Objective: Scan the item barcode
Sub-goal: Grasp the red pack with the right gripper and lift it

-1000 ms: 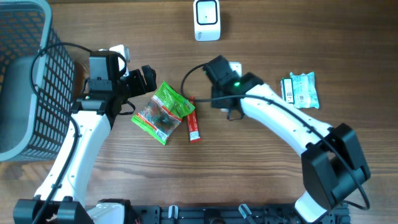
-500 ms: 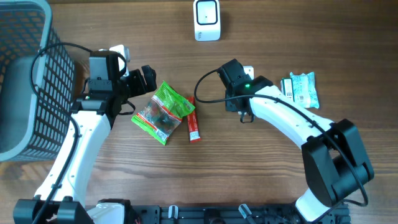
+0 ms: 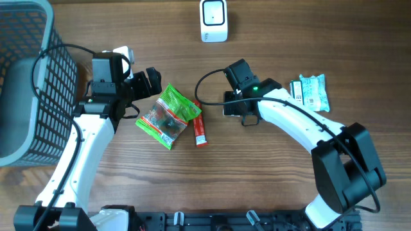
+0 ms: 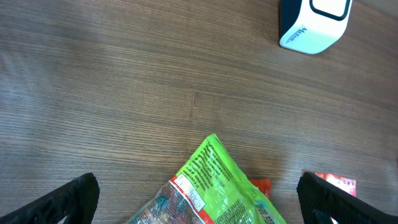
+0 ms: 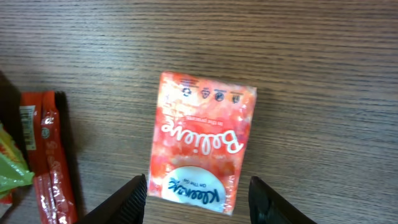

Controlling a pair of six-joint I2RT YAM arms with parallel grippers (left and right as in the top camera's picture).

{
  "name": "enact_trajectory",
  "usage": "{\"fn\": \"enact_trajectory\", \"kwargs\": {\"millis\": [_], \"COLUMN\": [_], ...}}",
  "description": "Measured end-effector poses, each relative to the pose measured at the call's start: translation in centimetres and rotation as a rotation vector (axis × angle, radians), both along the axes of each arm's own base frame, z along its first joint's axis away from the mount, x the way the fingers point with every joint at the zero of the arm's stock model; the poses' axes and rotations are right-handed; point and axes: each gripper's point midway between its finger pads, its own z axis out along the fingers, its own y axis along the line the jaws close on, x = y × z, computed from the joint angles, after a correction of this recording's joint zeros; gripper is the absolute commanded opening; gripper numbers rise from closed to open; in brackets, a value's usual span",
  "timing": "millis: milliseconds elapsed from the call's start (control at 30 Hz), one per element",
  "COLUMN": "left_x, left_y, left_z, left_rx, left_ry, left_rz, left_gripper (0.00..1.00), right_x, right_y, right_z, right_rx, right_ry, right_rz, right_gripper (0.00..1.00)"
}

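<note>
Tissue pack (image 5: 202, 149) is framed by parted right fingers (image 5: 132, 198).
Left fingers (image 4: 71, 196) are spread wide, cut off at the lower frame corners; the barcode cannot be seen.

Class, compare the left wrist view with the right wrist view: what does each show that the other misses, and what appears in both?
Only the left wrist view shows the white scanner. Both wrist views show the orange tissue pack. Both show the green snack bag, the red packet and the wooden table.
</note>
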Motion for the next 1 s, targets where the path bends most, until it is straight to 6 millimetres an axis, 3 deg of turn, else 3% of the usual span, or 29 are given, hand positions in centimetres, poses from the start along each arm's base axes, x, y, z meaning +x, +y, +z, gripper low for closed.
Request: {"fn": "enact_trajectory", "kwargs": {"millis": [100, 400, 667, 833, 933, 1000], "left_x": [0.0, 0.0, 0.0, 0.0, 0.0, 0.0], "left_y": [0.0, 0.0, 0.0, 0.0, 0.0, 0.0], "left_z": [0.0, 0.0, 0.0, 0.0, 0.0, 0.0], "left_rx": [0.000, 0.000, 0.000, 0.000, 0.000, 0.000], "left_ry": [0.000, 0.000, 0.000, 0.000, 0.000, 0.000], "left_rz": [0.000, 0.000, 0.000, 0.000, 0.000, 0.000], "left_gripper": [1.00, 1.00, 1.00, 1.00, 1.00, 1.00], "right_x": [0.0, 1.0, 1.2, 1.7, 1.6, 1.4], "right_y": [0.2, -1.2, -0.6, -1.6, -1.7, -1.8], "right_z": [0.0, 0.2, 0.4, 0.3, -0.7, -1.8], "right_rx": [0.009, 0.106, 0.143, 0.148, 0.143, 0.132], "right_ry": [0.002, 0.041, 0.040, 0.041, 0.064, 0.089], "right_rz": [0.001, -0.052, -0.043, -0.070, -0.076, -0.073], "right_gripper": [0.62, 0.46, 0.46, 0.46, 0.33, 0.33]}}
